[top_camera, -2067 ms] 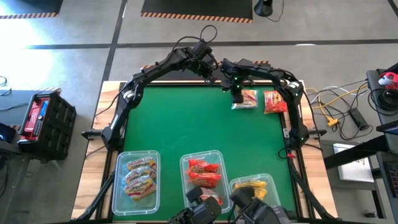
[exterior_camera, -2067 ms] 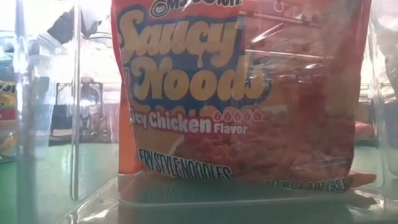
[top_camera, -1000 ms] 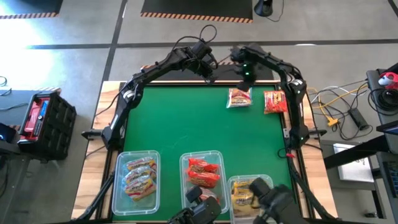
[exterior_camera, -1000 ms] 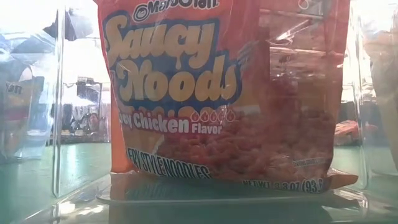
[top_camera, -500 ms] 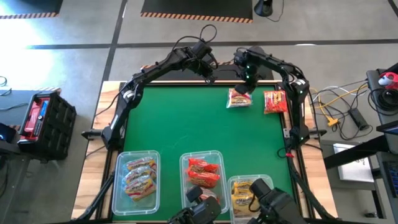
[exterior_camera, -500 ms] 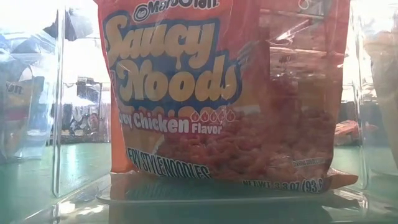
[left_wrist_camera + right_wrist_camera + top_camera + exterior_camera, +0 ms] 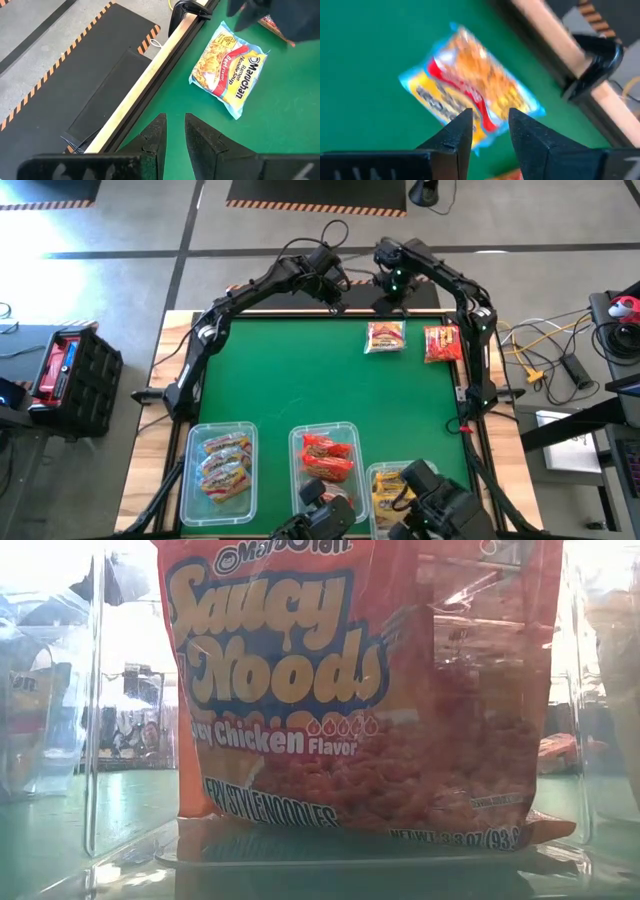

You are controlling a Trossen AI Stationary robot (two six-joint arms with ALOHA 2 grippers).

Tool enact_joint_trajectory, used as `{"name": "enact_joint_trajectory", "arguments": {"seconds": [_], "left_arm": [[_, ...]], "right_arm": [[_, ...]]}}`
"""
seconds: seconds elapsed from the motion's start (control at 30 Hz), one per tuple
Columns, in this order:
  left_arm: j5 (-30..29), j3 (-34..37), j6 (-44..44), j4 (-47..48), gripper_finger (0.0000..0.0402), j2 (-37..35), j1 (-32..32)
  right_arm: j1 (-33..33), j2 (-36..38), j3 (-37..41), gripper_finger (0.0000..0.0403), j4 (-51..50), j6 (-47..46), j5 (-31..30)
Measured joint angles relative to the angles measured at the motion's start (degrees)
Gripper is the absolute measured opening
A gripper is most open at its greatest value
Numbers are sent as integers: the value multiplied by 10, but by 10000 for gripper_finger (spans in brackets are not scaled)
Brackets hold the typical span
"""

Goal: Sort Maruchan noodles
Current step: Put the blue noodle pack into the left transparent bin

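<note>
Yellow ramen packet (image 7: 385, 338) flat on green mat (image 7: 300, 380) near far edge, directly ahead of and below right gripper (image 7: 490, 131), which hangs above it w/ fingers parted, gap narrow, nothing between them. Seen past right fingertips, packet's long axis runs diagonally across the gap, so jaws look set to cross it at a slant; judged: wrist probably needs a partial turn to straddle its short width. Red packet (image 7: 441, 343) just beside yellow one, on side away from left gripper (image 7: 174, 134), apart from it, not touching. Left gripper pinched shut, empty, parked near far table rail (image 7: 150, 80); packet lies ahead and off to one side of its fingertips, well clear. Right arm nearer and already above it, so likely the one to take it. Three clear bins at near edge: pink-orange packets in left bin (image 7: 218, 436), red in middle bin (image 7: 326, 430), yellow in right bin (image 7: 380, 475) — left bin judged destination for this packet, well apart from fingers.
</note>
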State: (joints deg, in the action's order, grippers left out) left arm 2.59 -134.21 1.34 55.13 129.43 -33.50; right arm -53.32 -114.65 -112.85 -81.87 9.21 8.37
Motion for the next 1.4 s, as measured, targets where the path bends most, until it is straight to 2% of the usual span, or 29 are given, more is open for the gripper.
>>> {"name": "enact_joint_trajectory", "arguments": {"seconds": [0.07,0.2,0.27,0.37,0.63,0.8,0.9,1.07,1.13,1.3,1.37,1.4], "left_arm": [[0,0,0,0,52,0,0],[0,0,-12,1,52,0,-1],[0,0,-16,6,52,0,-2],[0,0,-23,21,52,0,-7],[1,0,-39,65,52,0,-22],[14,0,-52,73,52,0,-21],[32,0,-70,74,52,0,-17],[96,0,-104,71,52,0,-10],[149,0,-122,72,52,0,-5],[446,0,-229,143,52,-5,-4],[517,-1,-269,185,52,-10,-2],[530,-2,-286,204,52,-11,-1]], "right_arm": [[5,0,-13,119,7,-14,41],[31,0,-23,108,37,-3,250],[52,1,-24,101,65,-11,287],[89,1,-17,91,76,-16,245],[177,19,6,91,-33,43,234],[215,75,90,89,-43,6,155],[232,123,157,89,-19,-33,155],[257,219,281,86,86,-120,164],[261,256,326,87,124,-155,162],[248,323,403,86,195,-239,95],[246,343,426,88,220,-273,94],[247,353,435,89,226,-288,95]]}}
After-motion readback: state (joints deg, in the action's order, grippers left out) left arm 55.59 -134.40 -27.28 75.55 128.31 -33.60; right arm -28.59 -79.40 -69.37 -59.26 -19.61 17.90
